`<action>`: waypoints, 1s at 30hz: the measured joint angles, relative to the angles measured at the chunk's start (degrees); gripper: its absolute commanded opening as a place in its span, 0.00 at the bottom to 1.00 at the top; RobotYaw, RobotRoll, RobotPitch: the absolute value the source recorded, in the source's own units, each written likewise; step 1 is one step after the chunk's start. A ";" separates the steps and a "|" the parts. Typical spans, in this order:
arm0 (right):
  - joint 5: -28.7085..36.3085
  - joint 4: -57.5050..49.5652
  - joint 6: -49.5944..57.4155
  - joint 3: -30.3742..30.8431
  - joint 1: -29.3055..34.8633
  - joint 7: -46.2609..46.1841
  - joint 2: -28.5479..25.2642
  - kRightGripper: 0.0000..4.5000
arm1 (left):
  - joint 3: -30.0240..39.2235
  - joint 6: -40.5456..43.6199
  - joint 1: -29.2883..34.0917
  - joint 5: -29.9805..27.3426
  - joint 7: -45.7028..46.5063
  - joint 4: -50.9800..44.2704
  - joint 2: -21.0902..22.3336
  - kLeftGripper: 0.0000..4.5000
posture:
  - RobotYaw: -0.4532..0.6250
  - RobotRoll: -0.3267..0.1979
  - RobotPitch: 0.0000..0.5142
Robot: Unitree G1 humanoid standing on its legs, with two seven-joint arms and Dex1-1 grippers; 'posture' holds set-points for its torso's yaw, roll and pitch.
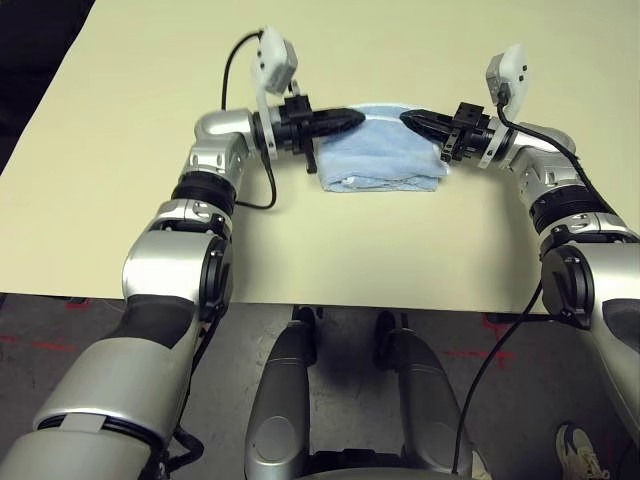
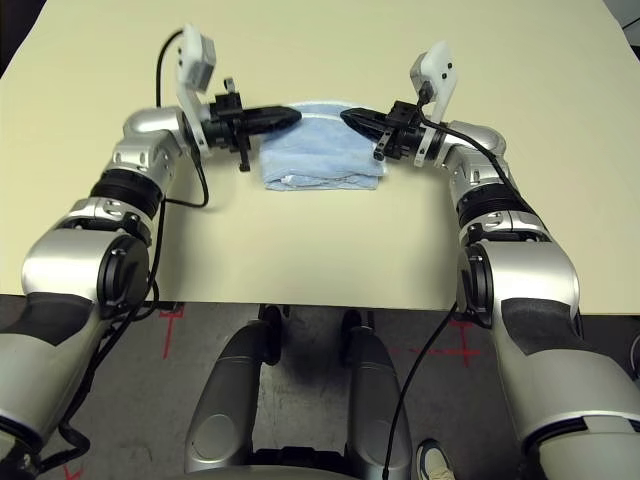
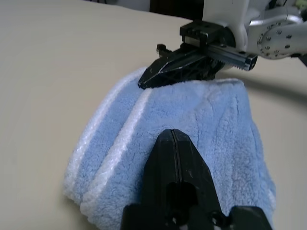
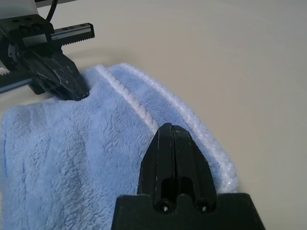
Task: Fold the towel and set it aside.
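From the left eye view, the towel (image 1: 383, 150) lies on the desk (image 1: 420, 250) in front of the robot, already folded into a thick blue bundle. The left gripper (image 1: 352, 117) pokes in from one side and the right gripper (image 1: 410, 119) from the other. Both tips sit over the far edge of the towel, near each other but apart.

The right eye view shows the same thing from a little to the side. The towel is between the two arms, and the two black tips point at each other across its top.

In the left wrist view, the left gripper's fingers (image 3: 175, 163) are pressed together with no gap. They lie on the fluffy blue cloth. I cannot tell if any cloth is caught between them. The white stitched edges stack up in two layers beside them. The other gripper rests on the far end of the towel, also pressed together.

In the right wrist view, the right gripper's fingers (image 4: 173, 158) are pressed together too, lying on the towel next to the white border.

I think the fold is almost done, and the next job is to move the towel aside. To do that well, both grippers should hold the layers together and go slowly at the same speed, so the soft bundle does not flop open.
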 measured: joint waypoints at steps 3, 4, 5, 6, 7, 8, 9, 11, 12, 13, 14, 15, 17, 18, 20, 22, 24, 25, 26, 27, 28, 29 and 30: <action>-1.15 0.18 -0.70 0.63 0.22 -0.86 0.03 0.00 | -0.11 -0.80 0.21 1.03 2.88 0.69 0.00 0.00 | 0.49 0.62 0.64; -1.32 0.29 -0.85 0.74 0.40 -0.98 0.08 0.00 | -0.10 -0.80 0.37 1.19 4.17 1.04 0.00 0.00 | 0.49 0.62 0.64; -1.39 0.30 -0.99 0.80 0.71 -1.09 0.12 0.00 | -0.08 -0.77 0.46 1.27 5.62 1.28 -0.01 0.00 | 0.49 0.62 0.64; -1.52 0.30 -1.17 0.87 1.02 -1.15 0.14 0.00 | -0.03 -0.72 0.48 1.31 7.17 1.38 -0.02 0.00 | 0.49 0.62 0.64; -1.59 0.30 -1.36 0.88 1.43 -1.27 0.16 0.00 | 0.04 -0.70 0.47 1.31 9.05 1.38 -0.01 0.00 | 0.49 0.62 0.64; -1.59 0.30 -1.63 0.88 1.69 -1.32 0.17 0.00 | 0.16 -0.68 0.47 1.31 10.43 1.38 -0.01 0.00 | 0.49 0.62 0.64; -1.59 0.28 -1.78 0.87 1.81 -1.36 0.16 0.00 | 0.32 -0.57 0.47 1.29 11.39 1.40 -0.01 0.00 | 0.49 0.62 0.64; -1.57 0.25 -1.89 0.85 2.09 -1.36 0.16 0.00 | 0.73 -0.17 0.46 1.21 12.71 1.45 -0.01 0.00 | 0.49 0.62 0.64; -1.56 0.24 -1.94 0.85 2.18 -1.36 0.16 0.00 | 1.03 0.12 0.45 1.15 13.06 1.47 -0.01 0.00 | 0.49 0.62 0.64; -1.55 0.24 -1.96 0.85 2.19 -1.36 0.16 0.00 | 1.10 0.39 0.45 1.15 13.16 1.48 0.00 0.00 | 0.49 0.62 0.64; -1.54 0.24 -1.96 0.85 2.19 -1.36 0.16 0.00 | 1.09 0.71 0.44 1.15 13.17 1.49 0.00 0.00 | 0.48 0.62 0.64; -1.54 0.24 -1.99 0.86 2.18 -1.36 0.15 0.00 | 1.08 0.97 0.45 1.18 13.11 1.49 0.00 0.00 | 0.48 0.62 0.64; -1.58 0.24 -2.08 0.88 2.17 -1.36 0.12 0.00 | 1.01 1.49 0.45 1.27 12.78 1.51 0.04 0.00 | 0.48 0.62 0.64; -1.60 0.24 -2.09 0.89 2.17 -1.37 0.11 0.00 | 0.96 1.69 0.45 1.31 12.55 1.51 0.05 0.00 | 0.48 0.62 0.64; -1.66 0.24 -2.11 0.96 2.12 -1.41 0.09 0.00 | 0.52 2.09 0.45 1.71 12.41 1.51 0.05 0.00 | 0.48 0.62 0.64; -1.69 0.24 -2.14 1.01 2.09 -1.47 0.09 0.00 | 0.12 2.30 0.45 2.32 12.68 1.50 0.05 0.00 | 0.48 0.62 0.64; -1.73 0.24 -2.19 1.12 2.10 -1.64 0.09 0.00 | -0.24 2.54 0.45 3.17 13.97 1.51 0.05 0.00 | 0.48 0.62 0.64; -1.76 0.24 -2.19 1.15 2.14 -1.79 0.09 0.00 | -0.37 2.57 0.45 3.41 14.37 1.50 0.05 0.00 | 0.48 0.62 0.64; -1.79 0.24 -2.19 1.18 2.30 -2.11 0.09 0.00 | -0.66 2.57 0.45 3.66 14.72 1.50 0.05 0.00 | 0.48 0.62 0.64; -1.93 0.20 -2.21 1.27 2.67 -2.50 0.06 0.00 | -0.99 2.57 0.47 3.85 14.94 1.50 0.05 0.00 | 0.48 0.62 0.64; -2.18 0.11 -2.25 1.30 3.08 -2.71 -0.02 0.00 | -1.33 2.57 0.49 4.13 15.06 1.50 0.07 0.00 | 0.48 0.62 0.64; -2.32 0.02 -2.29 1.31 3.37 -2.92 -0.13 0.00 | -1.61 2.56 0.60 4.41 15.10 1.49 0.18 0.00 | 0.48 0.62 0.64; -2.41 0.00 -2.29 1.31 3.64 -3.19 -0.36 0.00 | -1.87 2.55 0.73 4.69 15.11 1.49 0.39 0.00 | 0.48 0.62 0.64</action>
